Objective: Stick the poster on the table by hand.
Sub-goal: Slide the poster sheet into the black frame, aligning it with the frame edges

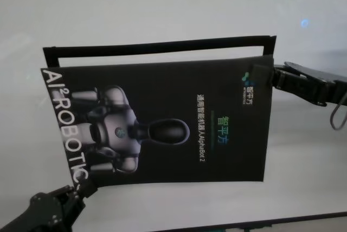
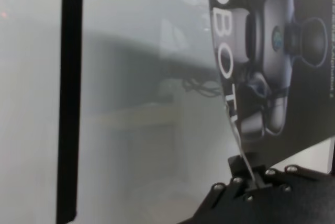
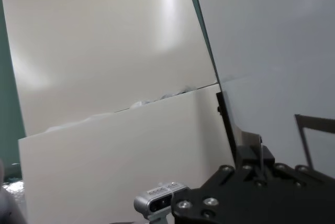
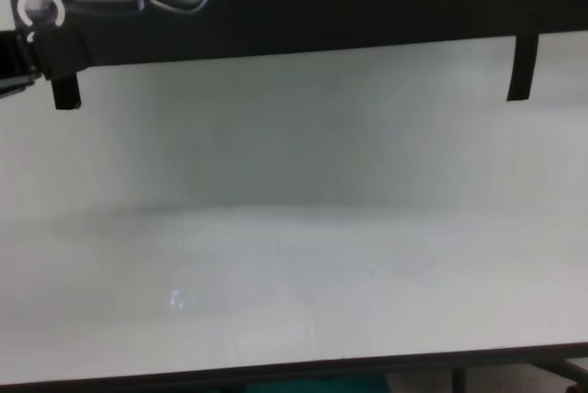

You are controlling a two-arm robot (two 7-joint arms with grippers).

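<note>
You saw a black glossy poster (image 1: 162, 118) bearing a grey-white robot picture, white "AI ROBOTIC" lettering and green characters, held above a plain white table (image 1: 162, 4) marked with thin black strips (image 1: 157, 46), flanked by black grippers.

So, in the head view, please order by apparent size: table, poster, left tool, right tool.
1. Table
2. Poster
3. Left tool and right tool: alike, both cut off by the frame, so unranked.

poster (image 1: 162, 118) | "AI² ROBOTIC" along edge | small "AlphaBot 2"
</note>
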